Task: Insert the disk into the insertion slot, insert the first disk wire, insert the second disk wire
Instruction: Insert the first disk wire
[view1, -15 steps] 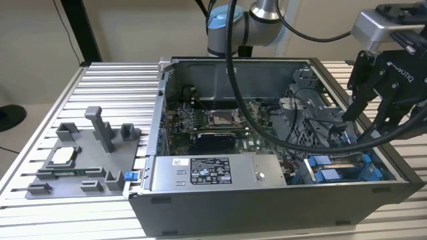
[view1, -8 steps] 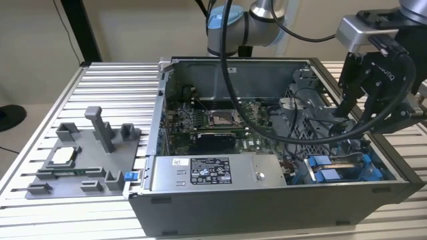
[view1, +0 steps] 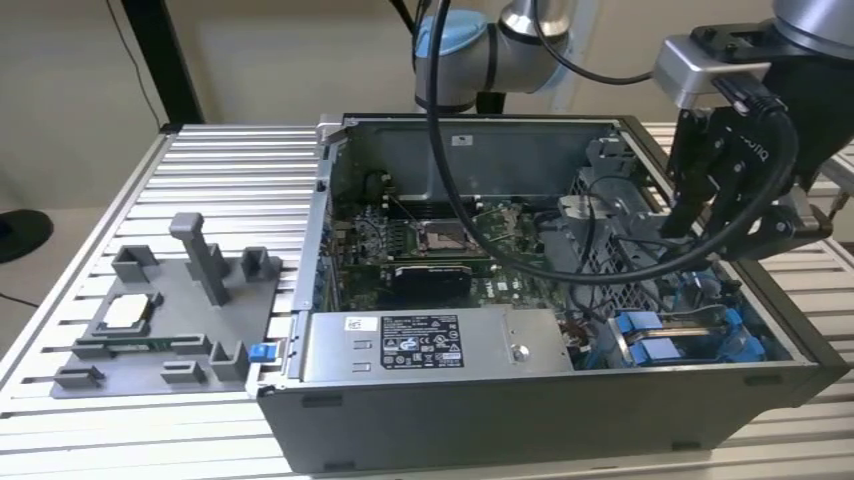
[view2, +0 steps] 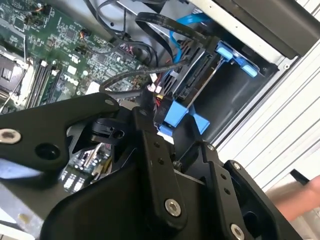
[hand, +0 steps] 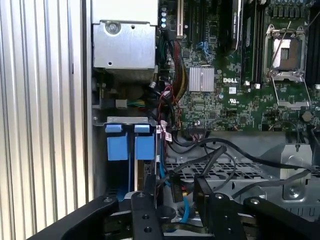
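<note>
The silver disk in its bright blue plastic carrier frame (hand: 118, 148) is seated at a corner inside the open grey computer case (view1: 534, 425), beside the grey power supply box (view1: 427, 345); the black gripper (hand: 175, 194) is poised over it, jaws held apart

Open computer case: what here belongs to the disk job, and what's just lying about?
Job in hand:
disk in its blue carrier
end effector near it
black cables by the bay

Lying about:
grey power supply box
grey fixture tray on the table
motherboard
</note>
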